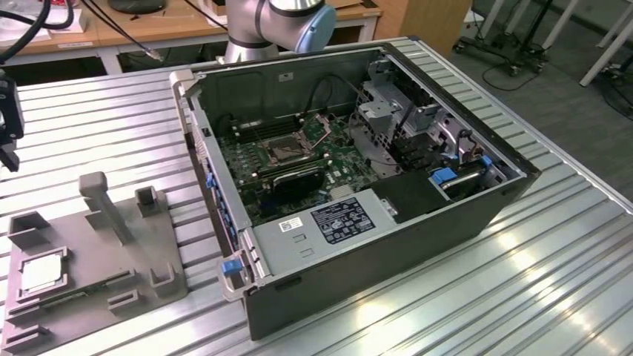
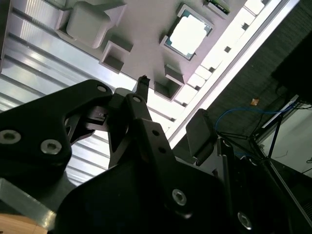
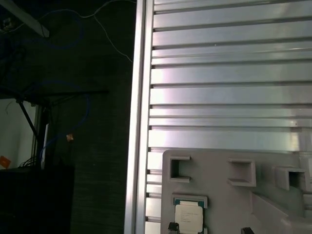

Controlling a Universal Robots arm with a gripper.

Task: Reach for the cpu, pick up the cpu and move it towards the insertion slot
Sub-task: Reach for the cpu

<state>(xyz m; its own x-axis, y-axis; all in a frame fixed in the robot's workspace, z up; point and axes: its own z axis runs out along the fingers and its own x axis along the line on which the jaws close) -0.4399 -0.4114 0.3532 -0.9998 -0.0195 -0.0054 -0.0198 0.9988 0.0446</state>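
The cpu (image 1: pixel 41 273), a pale square chip, lies flat in a recess of the grey plastic tray (image 1: pixel 104 248) at the exterior view's lower left. Both wrist views show the cpu (image 2: pixel 189 35) (image 3: pixel 189 217) from above. My gripper (image 1: pixel 8 141) hangs over the table at the exterior view's far left, above and beyond the tray. In the first wrist view the gripper (image 3: pixel 208 229) is open, with its two dark fingertips (image 3: pixel 171 226) apart near the cpu and nothing between them. The insertion slot (image 1: pixel 282 150), a silvery square frame with a dark centre, sits on the motherboard inside the open case.
The open black computer case (image 1: pixel 416 230) lies on the slatted metal table (image 1: pixel 554 274), to the exterior view's right of the tray. The tray carries upright posts (image 1: pixel 96 194) and square pockets (image 2: pixel 116 54). The table's edge (image 3: pixel 141 122) borders dark floor with cables.
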